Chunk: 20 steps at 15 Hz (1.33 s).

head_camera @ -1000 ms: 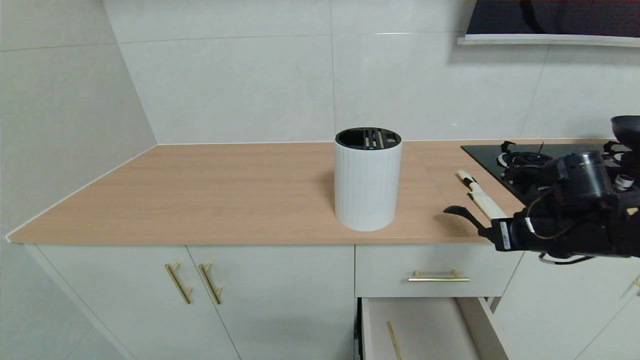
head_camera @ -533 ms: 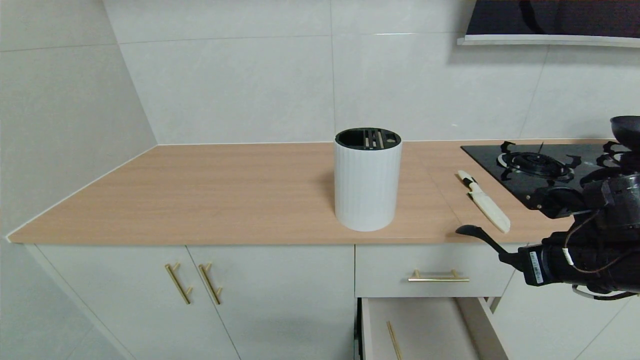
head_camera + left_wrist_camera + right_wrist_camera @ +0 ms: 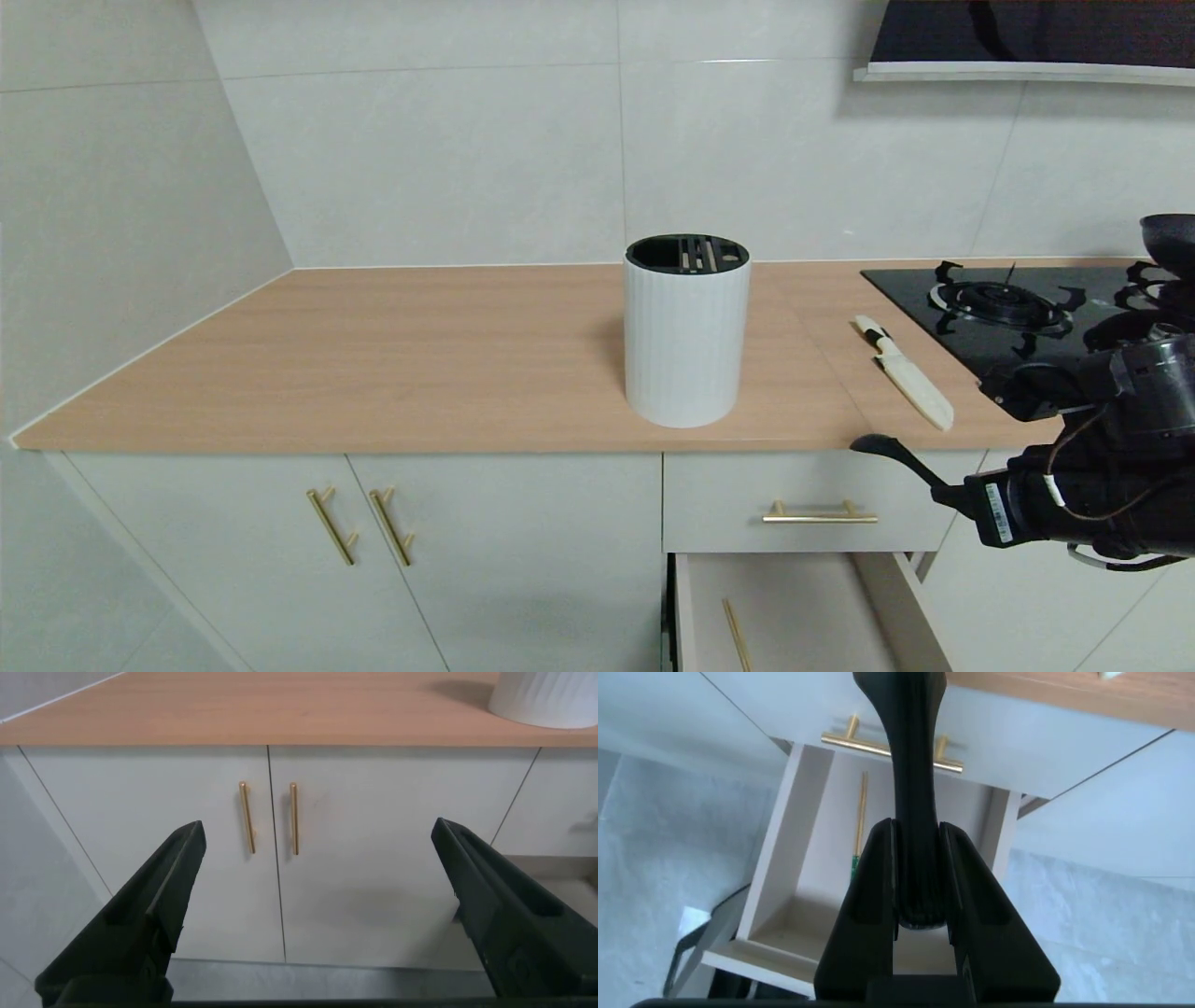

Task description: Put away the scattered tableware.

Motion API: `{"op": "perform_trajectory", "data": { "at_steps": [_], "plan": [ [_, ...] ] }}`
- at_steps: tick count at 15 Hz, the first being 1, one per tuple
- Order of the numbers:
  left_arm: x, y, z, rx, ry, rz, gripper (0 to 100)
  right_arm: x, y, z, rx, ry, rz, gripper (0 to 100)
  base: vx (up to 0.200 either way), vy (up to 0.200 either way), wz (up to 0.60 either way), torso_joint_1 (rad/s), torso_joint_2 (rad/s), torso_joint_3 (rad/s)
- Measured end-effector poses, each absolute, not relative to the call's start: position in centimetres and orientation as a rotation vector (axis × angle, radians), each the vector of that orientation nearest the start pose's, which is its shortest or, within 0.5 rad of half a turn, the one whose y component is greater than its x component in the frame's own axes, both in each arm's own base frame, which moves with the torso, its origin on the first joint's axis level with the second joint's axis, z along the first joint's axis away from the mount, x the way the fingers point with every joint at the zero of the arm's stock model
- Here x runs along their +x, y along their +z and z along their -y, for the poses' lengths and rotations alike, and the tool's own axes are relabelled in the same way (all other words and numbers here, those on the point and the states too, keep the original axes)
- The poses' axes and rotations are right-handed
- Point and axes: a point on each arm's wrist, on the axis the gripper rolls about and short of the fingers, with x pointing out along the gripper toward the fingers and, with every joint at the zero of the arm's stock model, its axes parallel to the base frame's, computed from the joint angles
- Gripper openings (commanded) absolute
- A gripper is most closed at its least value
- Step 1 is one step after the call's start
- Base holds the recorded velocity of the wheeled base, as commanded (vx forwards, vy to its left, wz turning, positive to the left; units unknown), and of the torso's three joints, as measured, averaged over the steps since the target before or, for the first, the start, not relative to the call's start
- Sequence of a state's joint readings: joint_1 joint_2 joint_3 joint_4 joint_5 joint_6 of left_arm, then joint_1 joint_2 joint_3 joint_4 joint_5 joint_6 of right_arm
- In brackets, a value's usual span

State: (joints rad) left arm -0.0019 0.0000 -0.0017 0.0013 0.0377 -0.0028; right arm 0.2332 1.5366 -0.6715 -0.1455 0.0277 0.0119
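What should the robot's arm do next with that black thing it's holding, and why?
Probably lower it into the open drawer and let go there. The right gripper is shut on the black utensil, which hangs out past the counter edge, roughly above the drawer. A thin wooden stick lies inside, so the drawer seems to be where tableware goes.

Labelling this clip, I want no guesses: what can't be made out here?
- black utensil in the right gripper: far end cut off by the right wrist view's edge, small in the head view; kind unclear.
- drawer: cut by the head view's lower edge; the right gripper covers its middle in its wrist view.
- white holder: slots too dark, head view.
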Motion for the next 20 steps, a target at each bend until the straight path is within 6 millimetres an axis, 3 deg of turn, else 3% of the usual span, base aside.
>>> {"op": "perform_trajectory", "data": {
  "at_steps": [20],
  "plan": [
    [-2.3,7.5,-0.1,-0.003,0.036,-0.001,100,23.3,12.7,-5.6,-0.105,0.259,-0.778,0,0.0,0.0,0.0,-0.166,0.45,0.282]
  ]
}}
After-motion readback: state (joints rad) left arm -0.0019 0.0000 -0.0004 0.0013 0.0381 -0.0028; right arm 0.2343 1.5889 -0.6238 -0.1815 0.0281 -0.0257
